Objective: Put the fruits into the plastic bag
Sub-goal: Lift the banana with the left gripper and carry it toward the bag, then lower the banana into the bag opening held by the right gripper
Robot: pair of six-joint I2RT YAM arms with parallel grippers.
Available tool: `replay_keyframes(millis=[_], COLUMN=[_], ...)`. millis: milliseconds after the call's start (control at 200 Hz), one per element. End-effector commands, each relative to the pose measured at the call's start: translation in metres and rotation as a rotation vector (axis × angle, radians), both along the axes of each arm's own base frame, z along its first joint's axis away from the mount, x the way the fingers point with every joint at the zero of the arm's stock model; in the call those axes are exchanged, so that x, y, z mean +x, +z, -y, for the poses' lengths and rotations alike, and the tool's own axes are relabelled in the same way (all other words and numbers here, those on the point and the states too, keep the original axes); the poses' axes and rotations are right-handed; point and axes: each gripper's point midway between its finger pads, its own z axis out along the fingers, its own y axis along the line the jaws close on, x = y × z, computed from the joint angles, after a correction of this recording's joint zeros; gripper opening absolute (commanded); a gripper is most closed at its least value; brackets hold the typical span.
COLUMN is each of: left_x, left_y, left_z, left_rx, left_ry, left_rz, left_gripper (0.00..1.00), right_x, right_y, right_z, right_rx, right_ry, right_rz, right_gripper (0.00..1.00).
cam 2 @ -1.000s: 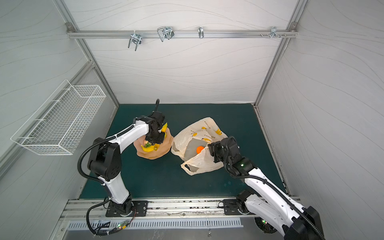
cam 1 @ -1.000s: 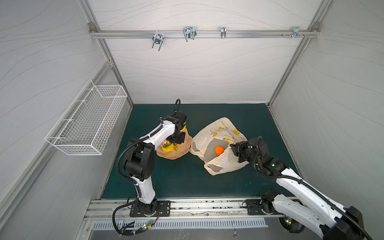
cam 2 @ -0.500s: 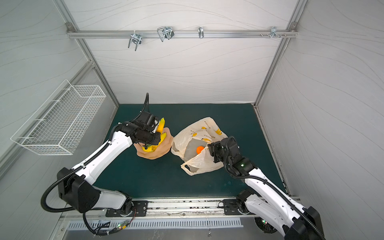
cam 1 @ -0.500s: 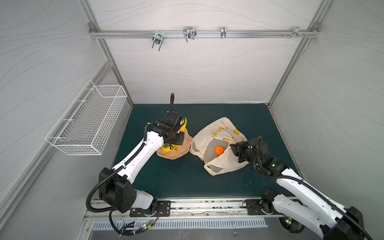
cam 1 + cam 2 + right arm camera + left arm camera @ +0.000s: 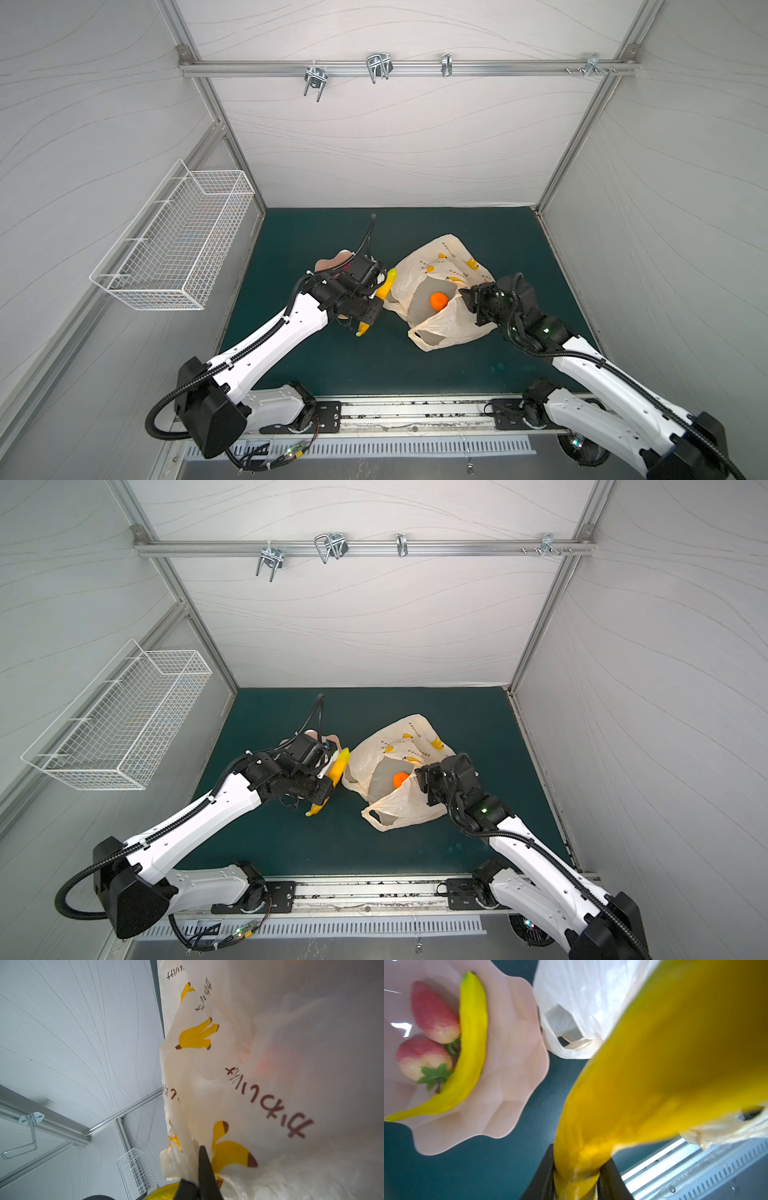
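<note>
Banana [image 5: 387,285] seemingly aloft in left jaws

The dark green counter [image 5: 374,365] carries a wavy-edged pink dish [image 5: 512,1076] and, just beside it, the crinkly cream plastic bag [image 5: 440,266].

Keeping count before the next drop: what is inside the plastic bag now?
One orange shows through the open mouth of the plastic bag in both top views. Crumpled plastic covers the rest of the inside, so more fruit cannot be ruled out.
</note>
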Motion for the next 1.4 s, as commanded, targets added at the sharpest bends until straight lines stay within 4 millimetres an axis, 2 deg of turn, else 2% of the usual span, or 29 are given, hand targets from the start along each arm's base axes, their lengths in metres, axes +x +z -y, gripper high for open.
replay_keyframes(millis=[0,165,680,1010,1241,1396], left_x=[-0.009,-0.017,-0.010,-0.020,-0.008,0.005], left_y=[-0.004,-0.016,-0.040,-0.061,-0.070,-0.084], left_z=[0.018,0.032,0.074,0.100,0.116,0.125], left_rx=[-0.029,-0.008,0.106,0.139,0.164,0.201], left_ry=[-0.051,-0.098,-0.212,-0.283,-0.279,-0.259], left_rz=[-0.010,-0.040,-0.120,-0.182,-0.202,-0.231], left_gripper=[0.06,0.06,0.06,0.05,0.05,0.05], right_x=[0.000,0.000,-0.007,-0.009,-0.011,-0.015], right_y=[0.008,0.008,0.010,0.013,0.014,0.017], right_z=[-0.003,-0.006,-0.006,-0.005,-0.008,-0.008], right_rx=[0.044,0.045,0.033,0.034,0.035,0.021], right_ry=[-0.018,-0.012,-0.010,-0.015,-0.007,-0.006], right_rz=[-0.021,-0.022,-0.015,-0.006,-0.004,0.002], right_gripper=[0.00,0.00,0.00,0.00,0.00,0.00])
